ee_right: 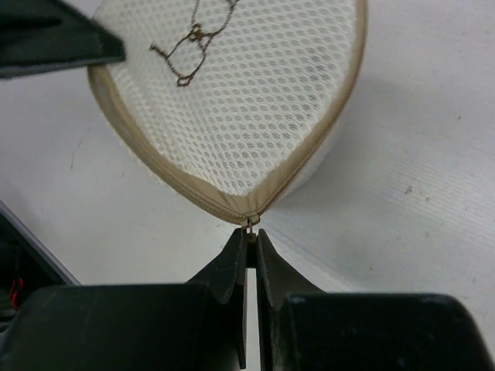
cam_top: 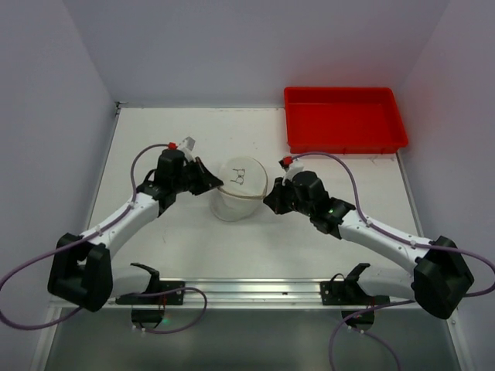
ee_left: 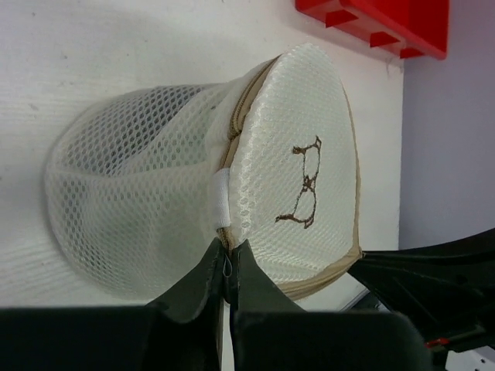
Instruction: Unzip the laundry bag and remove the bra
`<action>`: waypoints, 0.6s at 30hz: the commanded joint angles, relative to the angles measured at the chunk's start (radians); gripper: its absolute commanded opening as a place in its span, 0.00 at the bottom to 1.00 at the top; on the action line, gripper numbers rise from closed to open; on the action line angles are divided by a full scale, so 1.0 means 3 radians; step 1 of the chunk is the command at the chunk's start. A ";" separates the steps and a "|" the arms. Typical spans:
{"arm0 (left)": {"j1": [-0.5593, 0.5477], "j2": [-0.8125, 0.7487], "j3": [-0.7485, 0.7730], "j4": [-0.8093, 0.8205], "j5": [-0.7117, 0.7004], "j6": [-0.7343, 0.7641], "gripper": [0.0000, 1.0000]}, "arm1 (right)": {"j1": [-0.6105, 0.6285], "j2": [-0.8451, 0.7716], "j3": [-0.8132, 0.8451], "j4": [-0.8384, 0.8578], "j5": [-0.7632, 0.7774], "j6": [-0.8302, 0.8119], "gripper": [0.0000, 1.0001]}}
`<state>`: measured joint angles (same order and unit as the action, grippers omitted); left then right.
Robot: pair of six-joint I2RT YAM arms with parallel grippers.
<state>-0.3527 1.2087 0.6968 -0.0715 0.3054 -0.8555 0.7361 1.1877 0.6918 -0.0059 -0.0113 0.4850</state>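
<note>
The laundry bag (cam_top: 238, 189), a white mesh drum with a tan zipper round its face, stands mid-table. The face carries a small dark line drawing (ee_left: 303, 185). My left gripper (ee_left: 227, 259) is shut on the bag's tan seam just below a white fabric tab (ee_left: 222, 199), and a thin metal loop shows between its fingers. In the top view it sits at the bag's left side (cam_top: 215, 185). On the opposite side my right gripper (ee_right: 251, 234) is shut on the zipper pull (ee_right: 250, 222), which pulls the face (ee_right: 247, 100) into a point. The bra is hidden; the mesh shows only a dim shade inside.
A red plastic tray (cam_top: 343, 120) lies at the back right, and its corner shows in the left wrist view (ee_left: 379, 23). White walls close in the table on three sides. A metal rail (cam_top: 240, 290) runs along the near edge between the arm bases.
</note>
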 commanded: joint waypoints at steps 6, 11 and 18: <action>0.0168 0.0940 0.1261 -0.0217 0.0240 0.0781 0.24 | 0.0414 0.0289 0.0429 0.0029 -0.0203 0.0203 0.00; 0.0168 0.0737 0.1109 -0.0084 -0.0010 0.0357 0.83 | 0.0635 0.0790 0.0776 0.0321 -0.0096 0.0581 0.00; 0.0148 -0.0249 0.0174 -0.0125 -0.0450 -0.0006 1.00 | 0.0660 0.1103 0.1012 0.0429 0.0022 0.0613 0.00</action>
<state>-0.3088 1.2407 0.8246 -0.1284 0.2432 -0.7876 0.9352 1.5059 0.9325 0.0677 -0.0372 0.6483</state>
